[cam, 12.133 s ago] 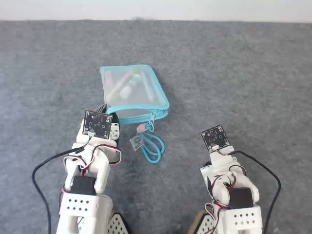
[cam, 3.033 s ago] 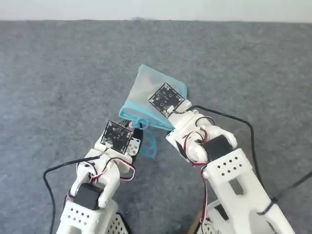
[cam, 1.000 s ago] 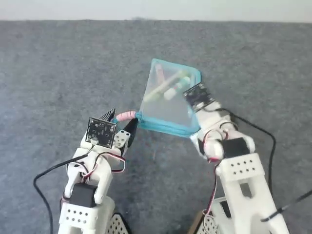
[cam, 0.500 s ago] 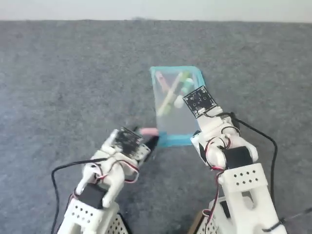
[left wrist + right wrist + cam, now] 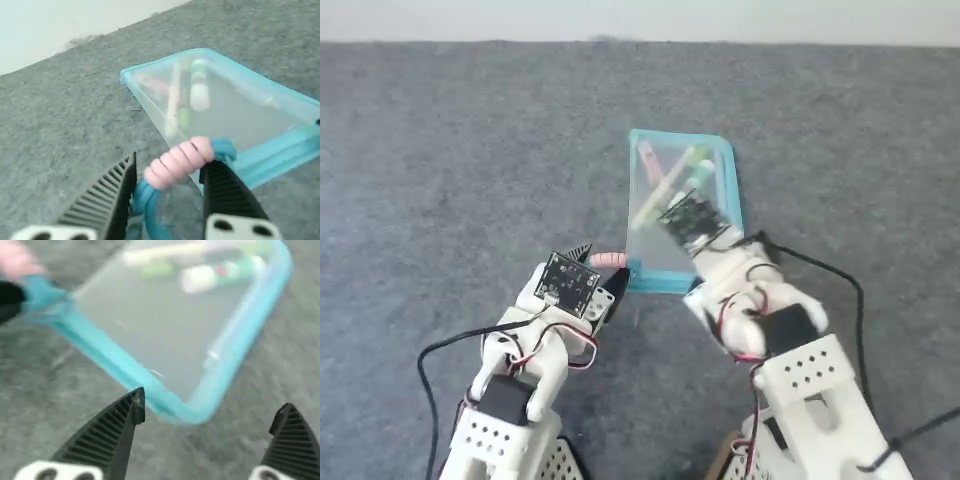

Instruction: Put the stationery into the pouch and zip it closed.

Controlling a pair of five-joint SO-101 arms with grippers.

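Pouch [image 5: 682,205] is best pinned by the empty, wide-open right jaws. Its pink coiled pull [image 5: 177,161], between the half-open left jaws, should be drawn straight.

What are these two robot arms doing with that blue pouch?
The left claw is half open around the pink zipper pull at one end of the clear blue pouch. The pouch lies on the grey table with the stationery inside. The right claw is open over a corner of the pouch. The zip looks closed, though that is hard to confirm.
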